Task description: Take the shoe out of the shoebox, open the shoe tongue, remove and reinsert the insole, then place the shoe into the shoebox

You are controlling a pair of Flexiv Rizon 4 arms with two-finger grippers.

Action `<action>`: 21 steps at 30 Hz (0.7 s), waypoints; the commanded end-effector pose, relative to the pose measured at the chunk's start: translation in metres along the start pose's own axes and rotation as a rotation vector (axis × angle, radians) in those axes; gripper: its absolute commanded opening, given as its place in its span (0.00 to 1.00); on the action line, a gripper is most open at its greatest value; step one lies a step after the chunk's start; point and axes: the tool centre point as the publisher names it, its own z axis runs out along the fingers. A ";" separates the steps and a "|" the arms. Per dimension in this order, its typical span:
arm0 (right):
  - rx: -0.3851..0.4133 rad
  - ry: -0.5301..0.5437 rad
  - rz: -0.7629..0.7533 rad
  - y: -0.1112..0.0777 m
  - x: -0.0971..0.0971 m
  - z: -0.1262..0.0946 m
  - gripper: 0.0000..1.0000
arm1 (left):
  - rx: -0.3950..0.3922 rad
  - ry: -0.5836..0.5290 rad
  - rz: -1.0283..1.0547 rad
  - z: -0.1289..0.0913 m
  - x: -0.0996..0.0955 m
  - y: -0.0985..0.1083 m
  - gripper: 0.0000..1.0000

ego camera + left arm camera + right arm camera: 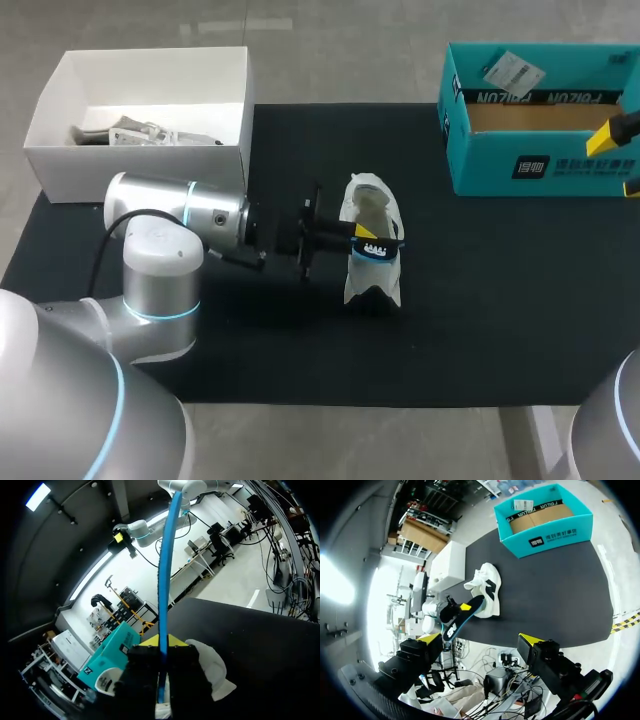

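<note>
Frame centre: left fingers (366, 231) pinch the blue insole (378, 251) right over the white shoe (370, 205), lying lengthwise top-to-bottom on the worktop (480, 300); right fingers (612, 135) gape empty far off, by the teal shoebox (530, 165) upper right

This looks to me like a robotics lab. My left arm (160, 250), silver with blue rings at its joints, fills the lower left of the head view, and my right arm (610, 430) sits in the lower right corner. Between them is a black-topped table (500, 320) set with props: a teal shoebox (545, 168) at upper right and a white box (140, 168) at upper left.
</note>
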 end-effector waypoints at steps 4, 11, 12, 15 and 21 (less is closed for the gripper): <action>0.003 -0.002 0.001 0.002 0.000 0.001 1.00 | -0.017 0.006 -0.015 0.006 -0.003 0.011 0.00; 0.003 -0.002 0.001 0.002 0.000 0.001 1.00 | -0.044 0.010 -0.027 0.010 -0.004 0.022 0.00; 0.003 -0.002 0.001 0.002 0.000 0.001 1.00 | -0.050 0.010 -0.028 0.010 -0.004 0.024 0.00; 0.003 -0.002 0.001 0.002 0.000 0.001 1.00 | -0.070 0.009 -0.037 0.010 -0.003 0.030 0.00; 0.003 -0.002 0.001 0.002 0.000 0.001 1.00 | -0.103 0.013 -0.063 0.009 0.001 0.039 0.00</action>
